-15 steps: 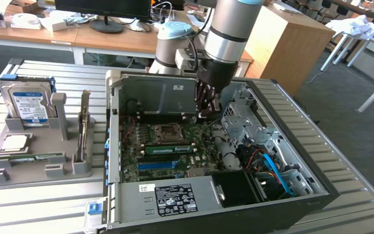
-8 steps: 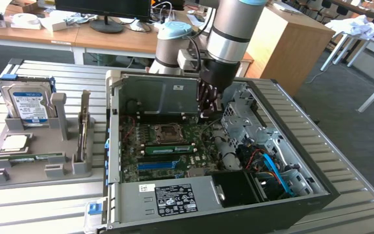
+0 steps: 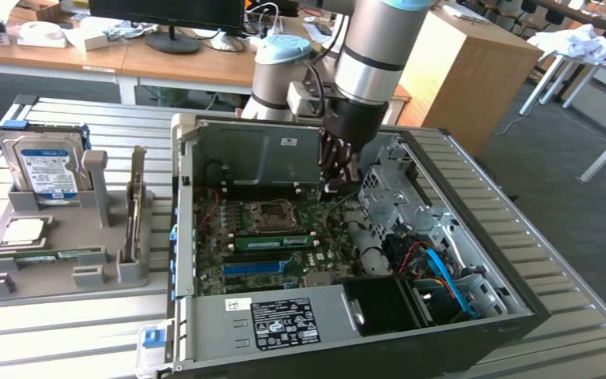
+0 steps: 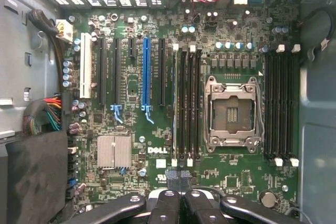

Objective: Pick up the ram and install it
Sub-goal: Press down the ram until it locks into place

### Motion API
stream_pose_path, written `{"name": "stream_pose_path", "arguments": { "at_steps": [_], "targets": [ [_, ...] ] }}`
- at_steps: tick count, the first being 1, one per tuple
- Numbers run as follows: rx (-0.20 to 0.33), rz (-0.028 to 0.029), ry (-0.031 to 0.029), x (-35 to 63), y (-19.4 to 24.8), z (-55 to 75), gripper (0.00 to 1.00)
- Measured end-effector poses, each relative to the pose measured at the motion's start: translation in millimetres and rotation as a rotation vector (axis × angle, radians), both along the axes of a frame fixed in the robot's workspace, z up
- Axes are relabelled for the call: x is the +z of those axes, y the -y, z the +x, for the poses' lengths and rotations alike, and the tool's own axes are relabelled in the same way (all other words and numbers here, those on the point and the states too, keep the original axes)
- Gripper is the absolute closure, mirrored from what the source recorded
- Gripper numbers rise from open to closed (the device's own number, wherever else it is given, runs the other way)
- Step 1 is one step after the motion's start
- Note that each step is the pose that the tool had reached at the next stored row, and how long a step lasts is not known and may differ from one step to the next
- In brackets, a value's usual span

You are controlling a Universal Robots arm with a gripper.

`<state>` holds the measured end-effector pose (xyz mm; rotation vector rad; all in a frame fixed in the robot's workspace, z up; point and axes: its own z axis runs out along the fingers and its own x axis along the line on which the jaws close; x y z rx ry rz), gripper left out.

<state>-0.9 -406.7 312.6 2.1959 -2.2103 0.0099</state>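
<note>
Gripper point(image 3: 337, 183) is pressed together, holding nothing, hovering inside the open PC case point(image 3: 514, 292). The ram point(image 3: 274, 241) sits seated on the motherboard point(image 4: 131, 85) just below it.

Pretty cramped in here. My end effector point(image 3: 337, 183), fingers pinched together, hangs inside the open PC case point(image 3: 514, 312), above the motherboard point(image 3: 271, 237). Drive cage point(image 3: 393, 193) crowds it toward the exterior view's right, the case's back wall point(image 3: 256, 154) sits just behind, and cables point(image 3: 440, 272) clutter the near right corner. Open room is straight up, plus over the empty CPU socket point(image 4: 231, 111) and the memory slots point(image 4: 185, 103) beside it.
</note>
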Motion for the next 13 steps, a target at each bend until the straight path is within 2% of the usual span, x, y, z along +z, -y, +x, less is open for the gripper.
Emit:
{"name": "stream_pose_path", "arguments": {
  "at_steps": [13],
  "targets": [
    [0.000,0.0000,0.0000,-17.4,0.0,0.0,0.90]
  ]
}}
